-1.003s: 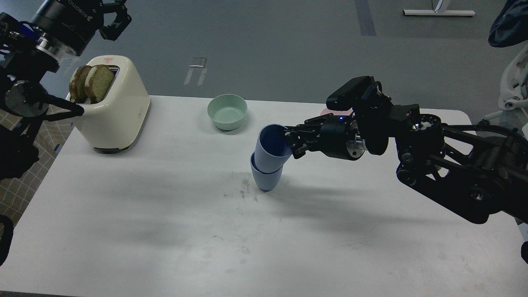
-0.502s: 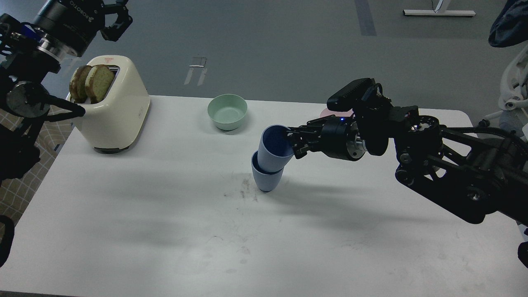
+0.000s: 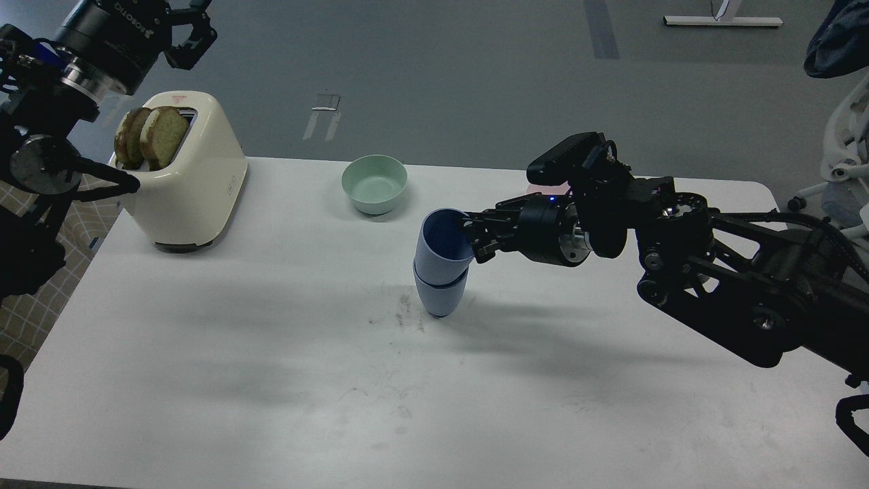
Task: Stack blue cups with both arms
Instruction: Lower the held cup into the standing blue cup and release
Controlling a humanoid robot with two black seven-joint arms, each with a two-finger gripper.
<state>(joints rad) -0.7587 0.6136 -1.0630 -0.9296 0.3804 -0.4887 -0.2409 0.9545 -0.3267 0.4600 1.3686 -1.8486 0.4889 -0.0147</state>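
Two periwinkle-blue cups stand nested near the table's middle. The lower cup [image 3: 441, 295] rests on the white table [image 3: 271, 353]. The upper cup [image 3: 438, 248] sits inside it, nearly upright, its dark inside showing. My right gripper [image 3: 472, 238] comes in from the right and is shut on the upper cup's right rim. My left gripper [image 3: 193, 30] is raised at the top left, above and in front of the toaster, away from the cups, with its fingers spread and empty.
A cream toaster [image 3: 193, 180] with two bread slices [image 3: 149, 136] stands at the back left. A mint-green bowl [image 3: 374, 183] sits behind the cups. A pink bowl [image 3: 536, 183] is mostly hidden behind my right arm. Grey floor lies beyond the table.
My right gripper has moved left and down, bringing the tilted upper cup more upright and deeper into the lower cup. The left arm has barely moved.
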